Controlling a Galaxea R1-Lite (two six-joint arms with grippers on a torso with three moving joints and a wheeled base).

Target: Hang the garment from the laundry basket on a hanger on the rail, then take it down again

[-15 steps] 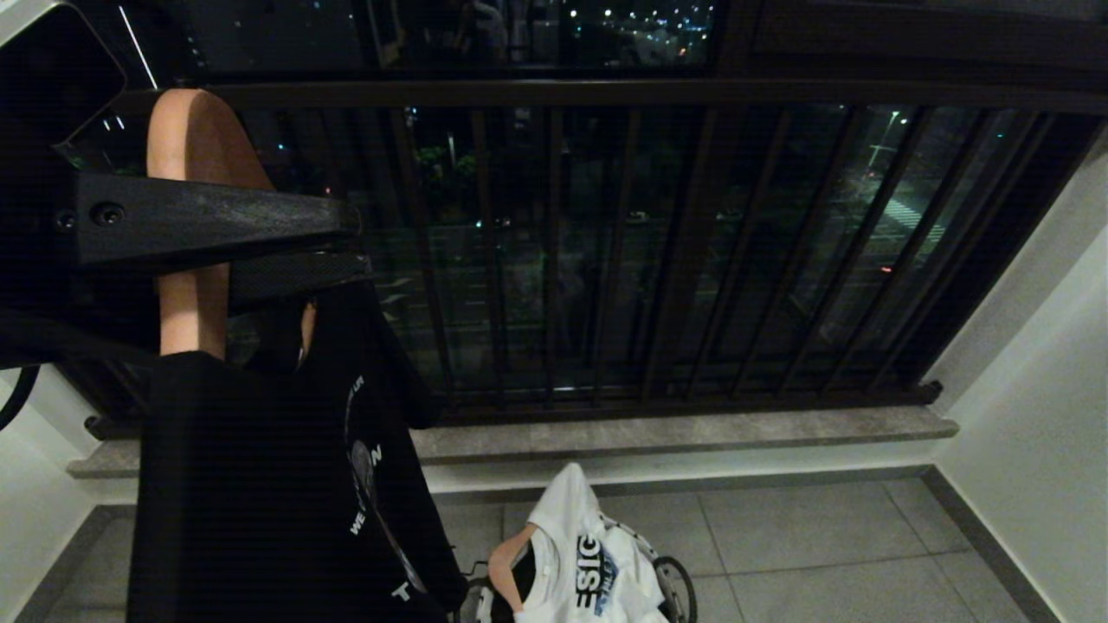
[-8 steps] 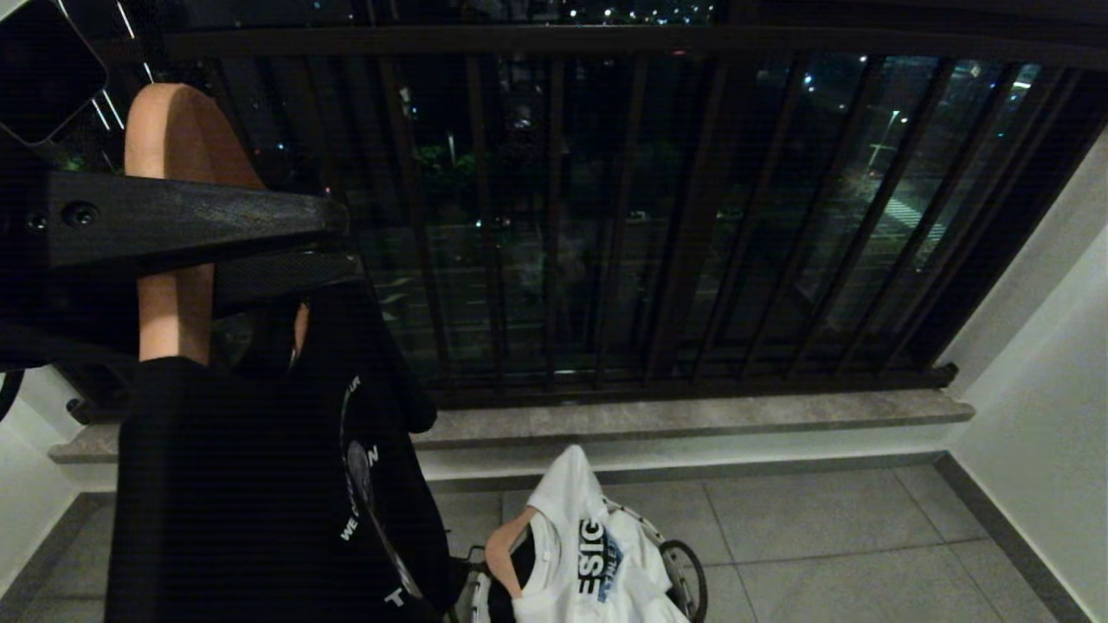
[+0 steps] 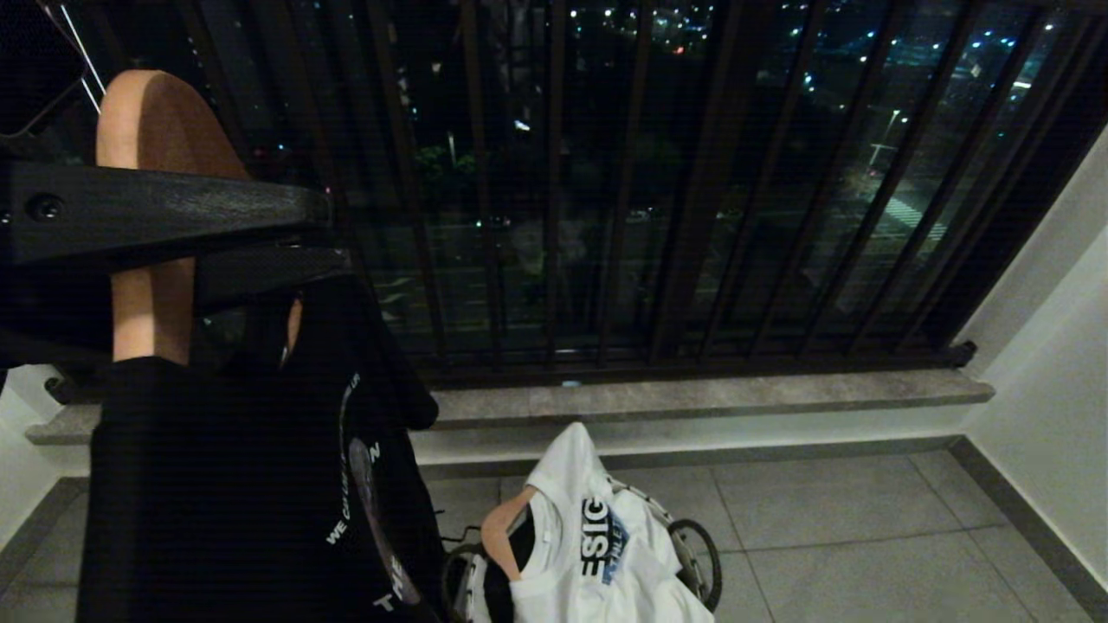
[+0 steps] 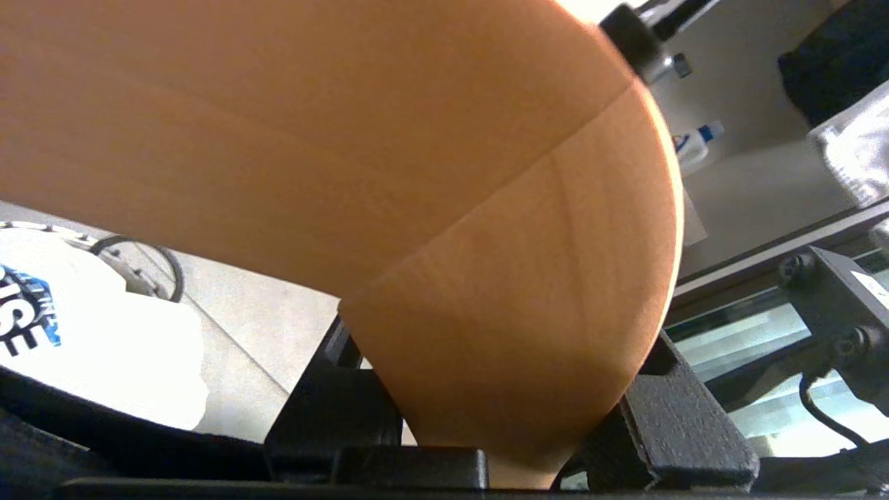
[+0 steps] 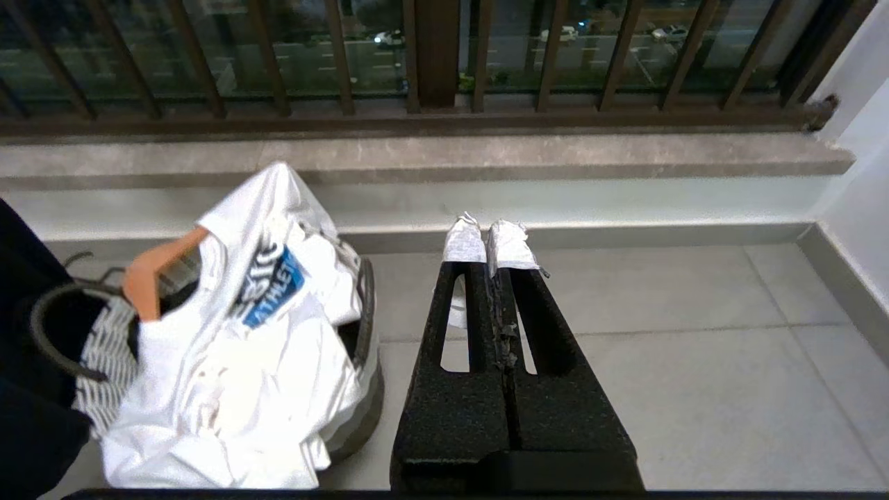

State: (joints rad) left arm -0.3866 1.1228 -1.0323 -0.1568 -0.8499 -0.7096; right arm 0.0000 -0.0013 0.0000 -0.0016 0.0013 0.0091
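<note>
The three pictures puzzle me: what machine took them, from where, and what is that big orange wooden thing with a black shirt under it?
A two-armed robot took them, on a balcony at night. One camera sits on its head; one sits on each wrist, behind the fingers.

In the head view, the left gripper is clamped on a wooden hanger that carries a black T-shirt. The left wrist camera sees that hanger up close, which is why it fills the picture.

The right gripper is shut and holds nothing, pointing over the tiled floor.

On the floor stands the laundry basket, with a white T-shirt on a second hanger lying in it. Behind is the dark railing.
</note>
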